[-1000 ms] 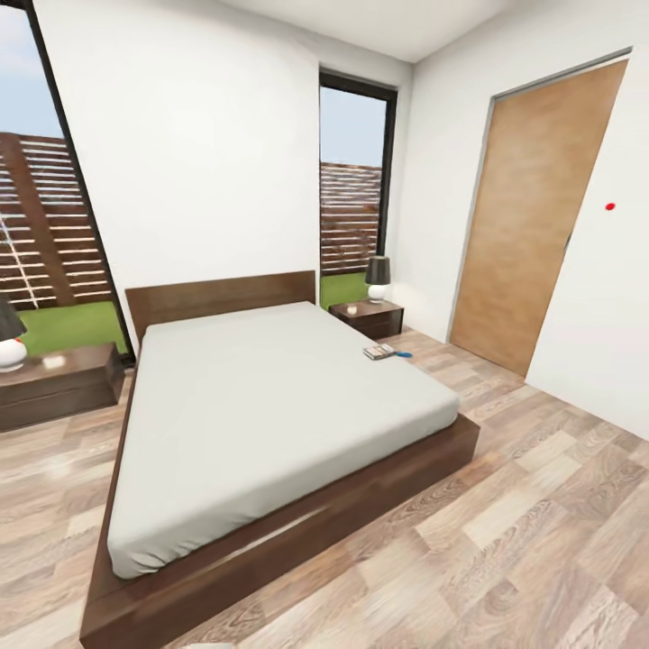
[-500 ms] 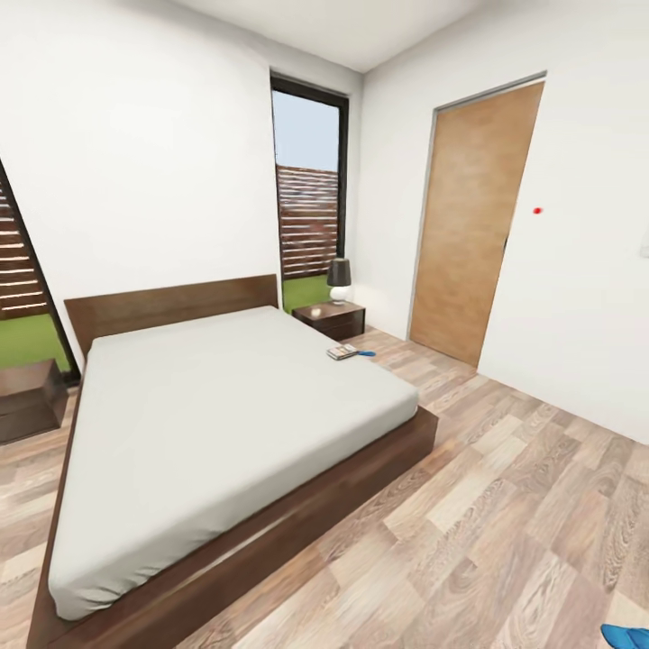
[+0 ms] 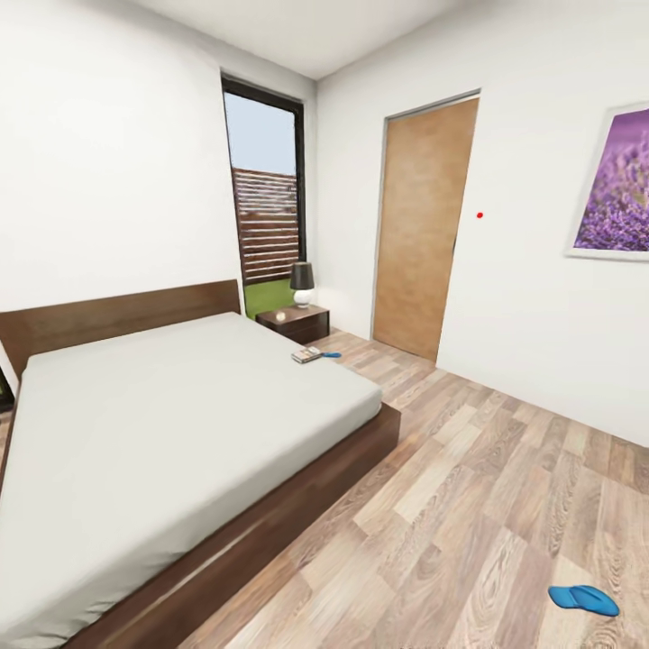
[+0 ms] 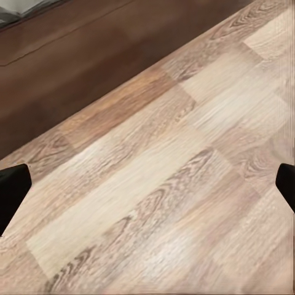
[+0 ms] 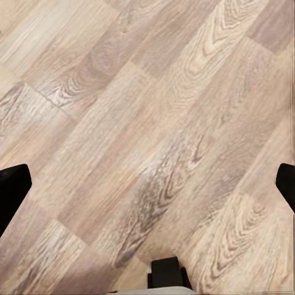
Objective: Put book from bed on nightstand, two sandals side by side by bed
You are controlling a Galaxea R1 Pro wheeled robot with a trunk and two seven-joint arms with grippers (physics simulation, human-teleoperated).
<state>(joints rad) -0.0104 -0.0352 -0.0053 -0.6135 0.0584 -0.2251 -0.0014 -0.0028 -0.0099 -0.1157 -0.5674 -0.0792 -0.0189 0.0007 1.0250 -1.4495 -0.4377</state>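
The bed (image 3: 171,424), pale mattress on a dark wood frame, takes up the left of the head view. The book (image 3: 306,355) lies on its far right corner. A small blue piece of a sandal (image 3: 331,355) shows just beyond the book at the mattress edge. Another blue sandal (image 3: 584,599) lies flat on the wood floor at the near right. A dark nightstand (image 3: 293,322) stands by the headboard's far side. My left gripper (image 4: 147,190) hangs open over floor planks beside the dark bed frame (image 4: 92,55). My right gripper (image 5: 147,190) is open above bare floor.
A lamp (image 3: 302,282) and a small pale object sit on the nightstand. Behind it is a tall window (image 3: 263,212), then a wooden door (image 3: 424,230) in the right wall and a lavender picture (image 3: 617,185). Wood floor (image 3: 469,487) stretches right of the bed.
The head camera has swung right, so the whole scene slid left. The lavender picture and the whole floor sandal came into view; the left-hand nightstand and window dropped out.
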